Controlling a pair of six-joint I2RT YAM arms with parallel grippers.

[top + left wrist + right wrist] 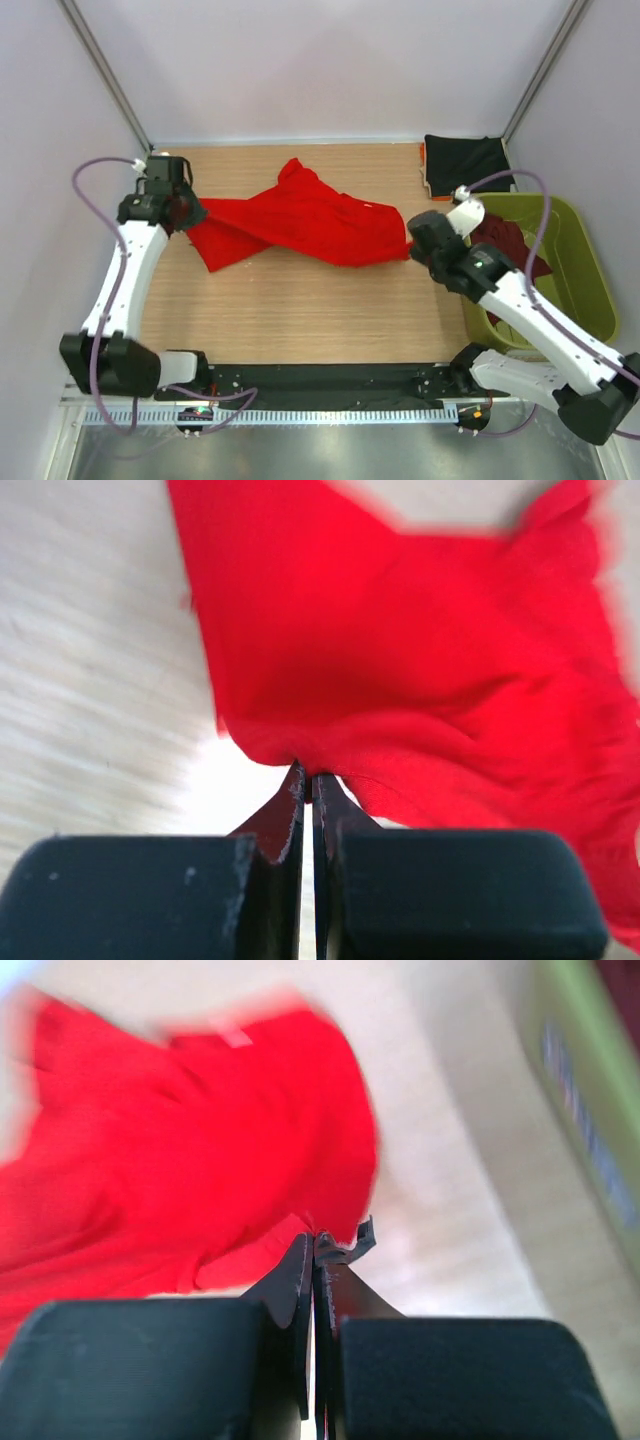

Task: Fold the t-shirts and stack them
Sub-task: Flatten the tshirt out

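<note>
So, red shirt [310,220] is stretched over the table [300,310] btw both arms. L gripper [190,212] is clamped on its left end, R gripper [412,243] pinched tight on its right edge (wrist cams are blurry). Green basket [590,290] at right holds the maroon shirt [505,240]; black shirt [465,160] lies flat just behind it.

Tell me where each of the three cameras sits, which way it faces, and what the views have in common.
Top external: above and behind the bases, looking down on the table; both arms show, holding the red t-shirt between them.
Left wrist: on the left arm, looking along the shut left gripper, which pinches the shirt's edge.
Right wrist: on the right arm, looking along the shut right gripper at the shirt it pinches; green basket at right.
Shared: all three show the red t-shirt.
</note>
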